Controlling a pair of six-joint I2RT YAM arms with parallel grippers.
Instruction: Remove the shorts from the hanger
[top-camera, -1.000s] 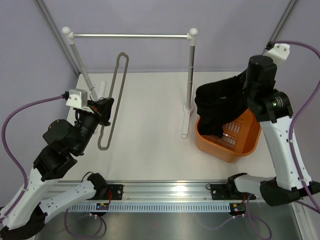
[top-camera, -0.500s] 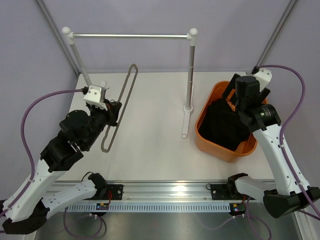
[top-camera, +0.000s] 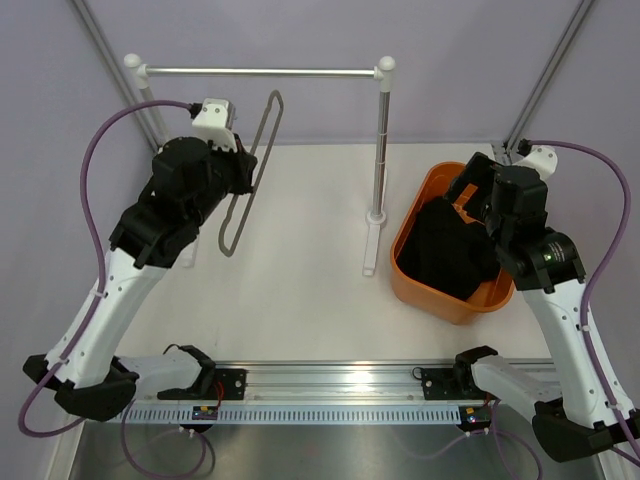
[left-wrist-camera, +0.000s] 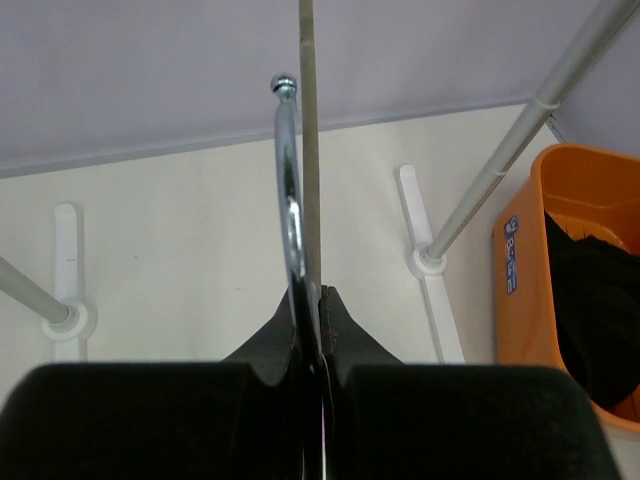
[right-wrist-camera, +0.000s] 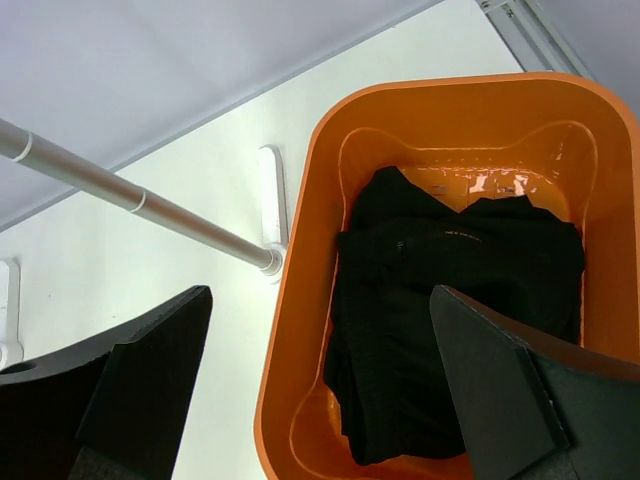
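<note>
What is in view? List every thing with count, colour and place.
shorts: one, black, bunched inside the bin
hanger: one, grey, held up off the table at the left end of the rail
bin: one, orange, on the table's right side
rail: one, silver with white joints, across the far side of the table
table: one, off-white, under everything
left arm: one, black and white, raised towards the rail
right arm: one, black and white, beside the bin
left gripper: one, black, shut on the hanger
right gripper: one, black, open above the bin, holding nothing
</note>
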